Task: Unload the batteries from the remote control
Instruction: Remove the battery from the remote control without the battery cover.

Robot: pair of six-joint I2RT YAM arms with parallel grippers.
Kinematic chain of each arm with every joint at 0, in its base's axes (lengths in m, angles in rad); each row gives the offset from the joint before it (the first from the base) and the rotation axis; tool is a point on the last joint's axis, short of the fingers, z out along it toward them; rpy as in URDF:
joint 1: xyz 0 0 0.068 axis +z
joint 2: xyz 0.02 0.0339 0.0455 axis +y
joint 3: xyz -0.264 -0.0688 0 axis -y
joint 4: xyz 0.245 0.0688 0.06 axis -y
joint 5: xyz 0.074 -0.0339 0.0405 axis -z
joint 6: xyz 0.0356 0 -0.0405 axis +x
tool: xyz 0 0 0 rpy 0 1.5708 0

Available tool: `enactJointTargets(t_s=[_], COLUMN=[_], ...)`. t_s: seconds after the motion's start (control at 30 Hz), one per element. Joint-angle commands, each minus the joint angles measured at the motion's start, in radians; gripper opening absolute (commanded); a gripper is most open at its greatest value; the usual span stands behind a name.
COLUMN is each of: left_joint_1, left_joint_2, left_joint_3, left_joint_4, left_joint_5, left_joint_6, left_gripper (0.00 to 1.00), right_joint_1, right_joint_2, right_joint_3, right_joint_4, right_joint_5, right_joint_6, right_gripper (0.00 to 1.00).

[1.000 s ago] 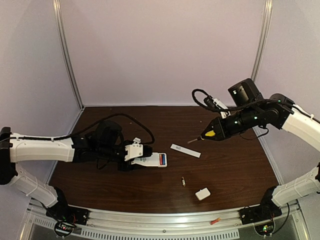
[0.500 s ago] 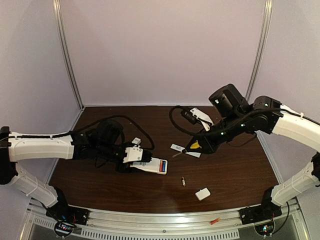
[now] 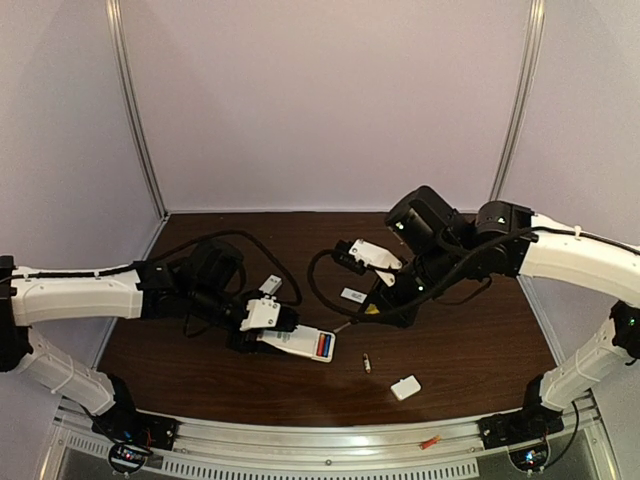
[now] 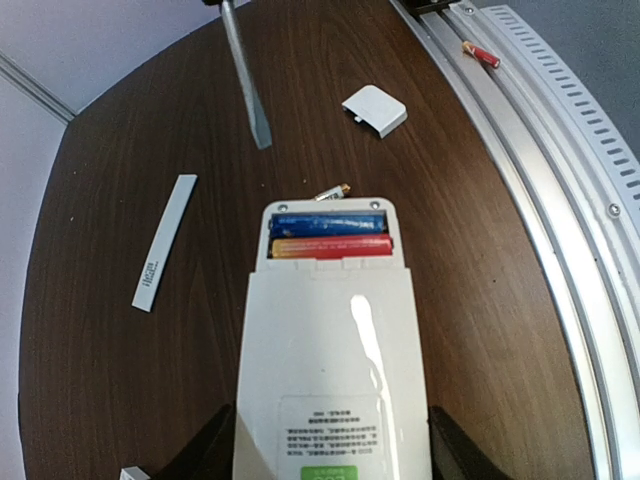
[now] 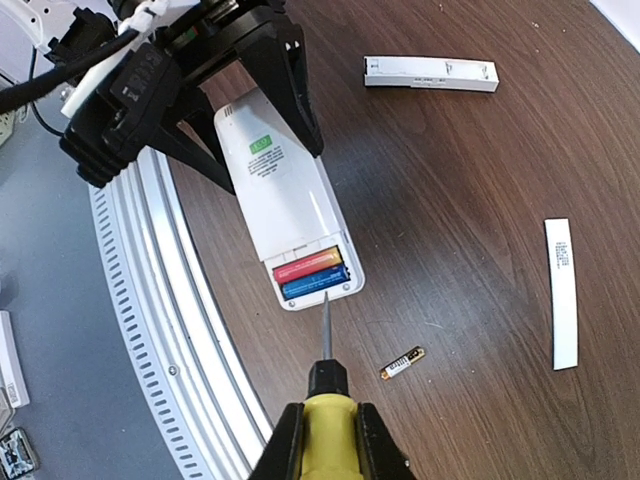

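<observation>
Right wrist view: the white rectangular plastic remote control [image 5: 285,195] is held back-up above the dark brown wooden table [image 5: 450,180], with its compartment uncovered at the end nearest this camera. Inside are the 2 batteries, a red-and-gold cylindrical cell [image 5: 305,266] and a blue cylindrical cell [image 5: 313,284], seated side by side. The left gripper [image 5: 270,160] has its 2 black fingers pressed against the long sides of the remote control, holding it in place. The right gripper [image 5: 325,440] is pinched on the handle of a yellow-handled screwdriver [image 5: 325,405]. The thin metal shaft points at the compartment's end wall, its tip just beside the blue cylindrical cell; whether it touches cannot be told. A tiny gold-tipped cylinder [image 5: 402,363] lies loose on the table nearby. In the left wrist view the small white rectangular cover [image 4: 375,109] lies well apart from the remote control.

The step in hand appears to be prying: the cover is off and neither seated cell is out. The next move likely calls for working the blade tip under 1 end of the blue cylindrical cell. It would then lever gently upward while the left gripper steadies the remote control.
</observation>
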Motion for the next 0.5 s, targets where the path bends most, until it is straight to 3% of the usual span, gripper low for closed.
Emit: enactJointTargets(t_s=[0.0, 0.47], left_joint_1=[-0.007, -0.016], left_joint_2=[-0.036, -0.059], left_joint_3=[0.036, 0.032], left_joint_4=[0.014, 0.014], left_joint_5=[0.056, 0.086], left_joint_6=[0.013, -0.001], left_gripper=[0.00, 0.00], right_joint_1=[0.016, 0.034], right_joint_2=[0.004, 0.014], right_joint_3=[0.009, -0.031], right_joint_4=[0.010, 0.050], right_joint_5=[0.040, 0.035], right_joint_6=[-0.057, -0.108], right_gripper=[0.00, 0.00])
